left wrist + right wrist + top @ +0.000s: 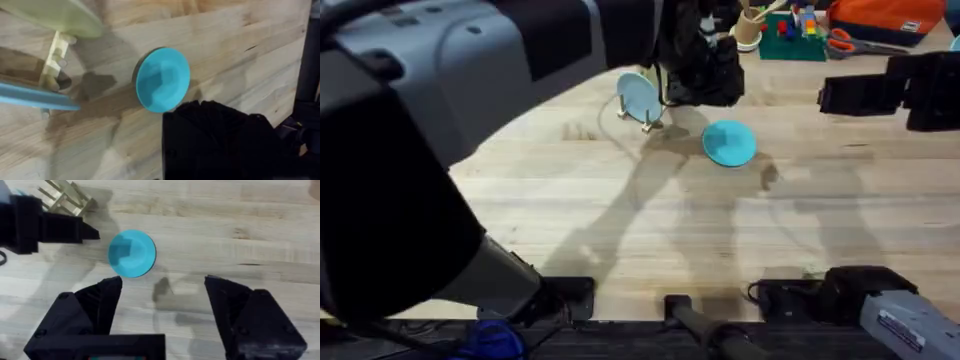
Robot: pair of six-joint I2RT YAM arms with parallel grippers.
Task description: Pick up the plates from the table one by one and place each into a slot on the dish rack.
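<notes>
Pale planks of worktop lie bare around our turquoise plate; rack near the far edge. Right gripper gapes empty; left gripper is shut, apparently empty.

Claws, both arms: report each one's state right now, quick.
Left claw: shut, apparently empty; it sits by the dish rack.
Right claw: open, holding nothing, right of the turquoise plate.

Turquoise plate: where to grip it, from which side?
The turquoise plate lies flat on the table, beside the rack. Probably grip the rim on the side away from the rack, coming from above, one finger slipped under the edge. The open right gripper has clear table there.
</notes>
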